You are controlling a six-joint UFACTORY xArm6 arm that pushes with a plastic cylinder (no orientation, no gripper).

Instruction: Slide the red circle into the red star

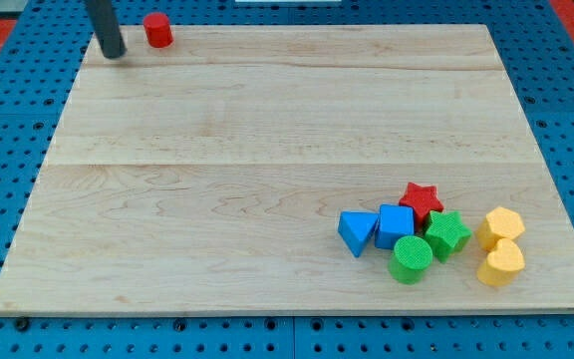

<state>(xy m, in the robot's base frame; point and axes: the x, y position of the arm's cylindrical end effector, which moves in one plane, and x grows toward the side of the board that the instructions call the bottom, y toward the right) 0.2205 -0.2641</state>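
While my tip [115, 53] sits just left of the red circle [157, 30], gripperless, we judge it light, rigid; push its left face toward the red star [423, 198].

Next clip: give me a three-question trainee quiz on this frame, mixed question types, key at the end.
1. True or false: my tip touches the red circle.
2. Multiple choice: the red star sits
A. alone at the view's top left
B. in the cluster at the view's bottom right, by the blue cube and green star
C. off the wooden board
3. Fill in: the two blocks farthest to the view's right are coloured ____.

Key
1. False: the tip stands just to the view's left of the circle, with a gap.
2. B
3. Yellow: the upper yellow block and lower yellow block.
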